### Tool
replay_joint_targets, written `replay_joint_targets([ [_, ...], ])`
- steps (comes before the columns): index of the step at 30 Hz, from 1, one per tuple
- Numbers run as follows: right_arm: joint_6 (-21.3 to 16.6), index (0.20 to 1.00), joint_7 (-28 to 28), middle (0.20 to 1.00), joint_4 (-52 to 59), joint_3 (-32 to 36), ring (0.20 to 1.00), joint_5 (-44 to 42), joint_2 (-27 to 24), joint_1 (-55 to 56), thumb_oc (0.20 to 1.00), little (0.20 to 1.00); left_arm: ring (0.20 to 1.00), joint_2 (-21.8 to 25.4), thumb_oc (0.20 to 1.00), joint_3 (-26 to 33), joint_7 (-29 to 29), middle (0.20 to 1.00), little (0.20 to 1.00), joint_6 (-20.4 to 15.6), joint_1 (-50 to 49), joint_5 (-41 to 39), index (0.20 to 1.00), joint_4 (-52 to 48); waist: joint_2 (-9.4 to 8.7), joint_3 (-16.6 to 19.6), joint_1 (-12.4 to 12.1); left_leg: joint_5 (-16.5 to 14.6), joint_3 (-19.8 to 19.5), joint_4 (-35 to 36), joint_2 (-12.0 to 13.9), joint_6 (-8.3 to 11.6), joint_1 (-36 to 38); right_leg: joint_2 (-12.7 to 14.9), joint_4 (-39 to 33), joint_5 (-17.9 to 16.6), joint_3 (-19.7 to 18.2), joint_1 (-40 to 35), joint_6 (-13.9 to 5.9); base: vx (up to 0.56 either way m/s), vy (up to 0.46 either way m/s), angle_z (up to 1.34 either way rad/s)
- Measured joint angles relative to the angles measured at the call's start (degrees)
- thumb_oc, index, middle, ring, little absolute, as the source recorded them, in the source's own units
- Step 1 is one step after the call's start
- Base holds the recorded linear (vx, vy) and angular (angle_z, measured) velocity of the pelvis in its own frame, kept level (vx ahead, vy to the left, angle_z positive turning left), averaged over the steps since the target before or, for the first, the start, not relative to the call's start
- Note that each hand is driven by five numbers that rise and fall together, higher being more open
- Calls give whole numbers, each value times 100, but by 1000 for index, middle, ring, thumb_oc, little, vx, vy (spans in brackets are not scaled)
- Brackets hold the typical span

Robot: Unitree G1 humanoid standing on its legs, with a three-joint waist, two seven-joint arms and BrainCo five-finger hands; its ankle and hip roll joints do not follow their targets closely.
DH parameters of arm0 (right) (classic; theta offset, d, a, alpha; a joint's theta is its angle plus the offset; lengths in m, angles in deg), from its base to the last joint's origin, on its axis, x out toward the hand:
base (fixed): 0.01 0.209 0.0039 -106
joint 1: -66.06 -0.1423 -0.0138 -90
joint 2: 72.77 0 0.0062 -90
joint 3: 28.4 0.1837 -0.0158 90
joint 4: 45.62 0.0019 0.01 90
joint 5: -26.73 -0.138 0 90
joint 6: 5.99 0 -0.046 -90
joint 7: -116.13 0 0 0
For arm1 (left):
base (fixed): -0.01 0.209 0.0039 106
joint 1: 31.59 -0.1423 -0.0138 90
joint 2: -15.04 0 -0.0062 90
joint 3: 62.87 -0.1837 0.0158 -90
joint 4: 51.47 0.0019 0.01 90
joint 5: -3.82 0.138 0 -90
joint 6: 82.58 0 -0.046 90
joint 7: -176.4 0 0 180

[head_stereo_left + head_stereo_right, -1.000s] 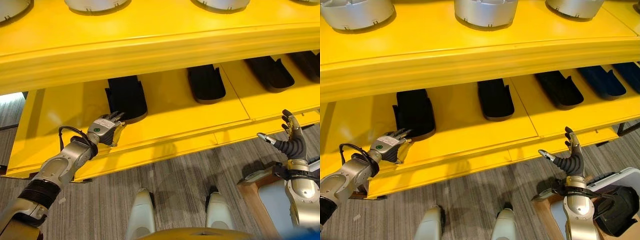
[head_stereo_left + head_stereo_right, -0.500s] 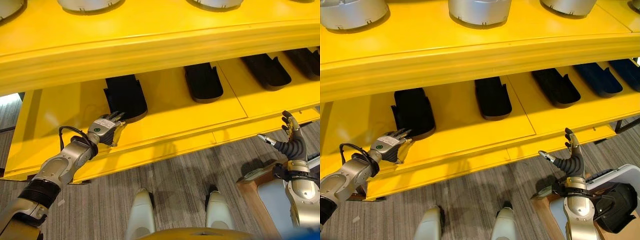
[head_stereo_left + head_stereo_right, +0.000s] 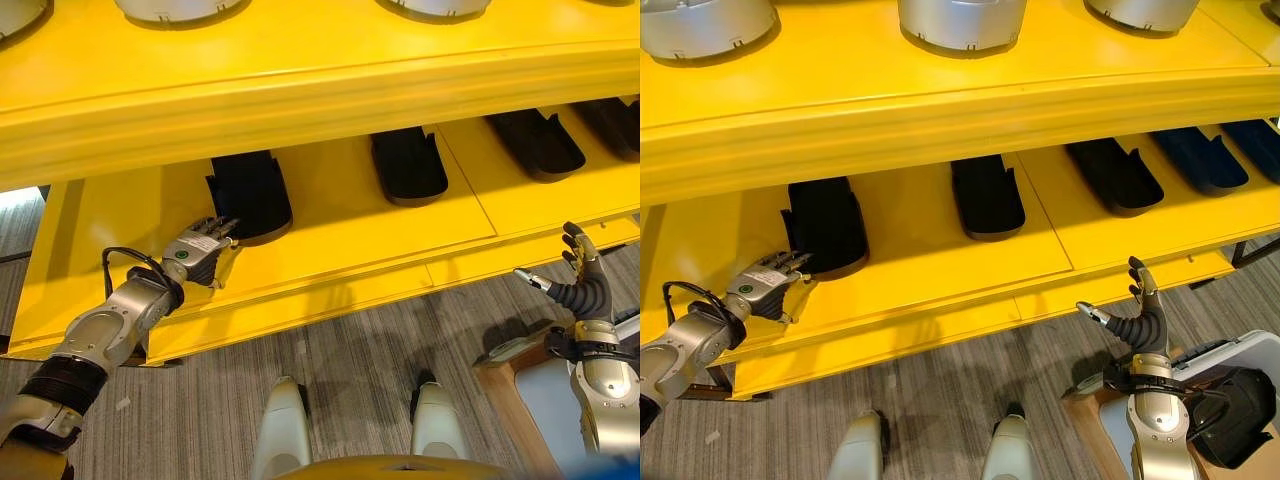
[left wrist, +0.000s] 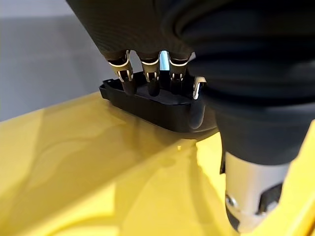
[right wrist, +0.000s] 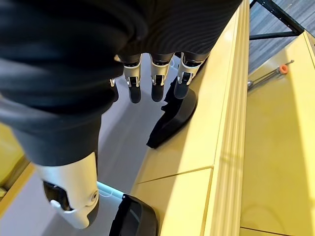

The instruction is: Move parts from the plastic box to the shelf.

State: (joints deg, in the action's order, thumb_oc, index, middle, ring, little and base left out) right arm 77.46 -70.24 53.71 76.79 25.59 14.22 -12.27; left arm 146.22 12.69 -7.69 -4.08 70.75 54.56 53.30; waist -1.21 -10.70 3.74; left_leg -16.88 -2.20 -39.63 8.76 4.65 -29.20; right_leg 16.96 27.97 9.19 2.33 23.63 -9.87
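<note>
- Left hand (image 3: 196, 256), mine, lies on the lower deck of the yellow shelf (image 3: 330, 215), near its front left corner; fingers straight and relaxed, holding nothing, tips over the near left corner of the leftmost black part (image 3: 249, 194).
- Change over the last second: my left hand has drawn back along the deck toward the left end, while the leftmost black part sits where it sat. Judgement: this part is delivered, and my hand is clearing it.
- Left wrist view: fingertips (image 4: 149, 84) hover against the part's near rim without curling round it.
- Right hand (image 3: 1139, 321), mine, is raised below the shelf's front edge toward its right end; fingers upright and spread, thumb out to the side, empty; unchanged over the same second.
- Other black parts (image 3: 987, 194) lie in a row along the lower deck toward the right end, well apart from one another.
- Plastic box (image 3: 1240, 400), pale-rimmed, shows at floor level beside my right arm, with a dark part inside. Judgement: the next fetch starts there.
</note>
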Motion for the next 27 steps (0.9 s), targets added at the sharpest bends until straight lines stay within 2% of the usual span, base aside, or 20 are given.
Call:
replay_joint_targets([
  [7,7,1000,63,1000,0,5,1000,1,0,-3,1000,1000,1000,85,1000,268,0,1000,1000,-1,-37,-1,1000,-109,6,-6,-14,1,-4,7,1,2,0,-3,6,3,1,0,-3,0,0,0],
  [15,31,1000,112,1000,1,11,1000,-4,1,3,1000,1000,1000,399,1000,675,-2,1000,1000,-87,-352,-6,1000,-750,32,-31,-44,7,-19,23,26,11,4,-34,17,11,3,-1,-11,0,0,0],
  [17,33,1000,113,1000,2,31,1000,-22,1,34,1000,1000,1000,491,1000,953,0,1000,1000,-171,-635,-11,1000,-1135,43,-38,-106,13,-27,56,32,17,15,-46,17,19,6,-3,-16,0,0,0],
  [19,33,1000,113,1000,72,138,1000,-35,4,114,1000,1000,1000,491,1000,1623,-5,1000,1000,-301,-1130,-148,1000,-1803,80,-95,-185,16,-34,62,32,20,21,-49,17,22,12,-12,-22,0,0,0],
  [20,32,1000,114,1000,83,146,1000,-37,6,130,1000,1000,1000,491,1000,1758,-6,1000,1000,-312,-1161,-238,1000,-1858,107,-112,-276,18,-38,62,31,19,25,-49,27,28,13,-16,-30,0,0,0],
  [22,20,1000,124,1000,113,142,1000,-37,47,119,1000,1000,1000,357,1000,2401,-5,1000,1000,-379,-1756,-430,1000,-2310,70,-154,-253,33,-37,95,29,28,54,-51,12,26,16,-32,-34,7,-9,2],
  [24,16,1000,122,1000,106,163,1000,-45,66,203,1000,1000,1000,117,1000,2600,11,1000,1000,-522,-2040,-984,1000,-2664,49,-209,-323,69,-47,197,29,36,222,-51,-58,19,59,-202,-51,39,-24,5],
  [26,10,1000,127,1000,106,161,1000,-46,67,207,1000,1000,1000,55,1000,2595,41,1000,1000,-591,-2133,-1172,1000,-2727,52,-217,-339,75,-59,254,32,32,297,-51,-93,23,87,-291,-59,23,-17,4],
  [27,-5,1000,128,1000,106,146,1000,-59,71,121,1000,1000,1000,-104,1000,2663,176,1000,1000,-644,-2252,-1604,1000,-2761,59,-232,-338,81,-54,352,33,21,394,-52,-177,39,105,-381,-43,0,0,0],
])
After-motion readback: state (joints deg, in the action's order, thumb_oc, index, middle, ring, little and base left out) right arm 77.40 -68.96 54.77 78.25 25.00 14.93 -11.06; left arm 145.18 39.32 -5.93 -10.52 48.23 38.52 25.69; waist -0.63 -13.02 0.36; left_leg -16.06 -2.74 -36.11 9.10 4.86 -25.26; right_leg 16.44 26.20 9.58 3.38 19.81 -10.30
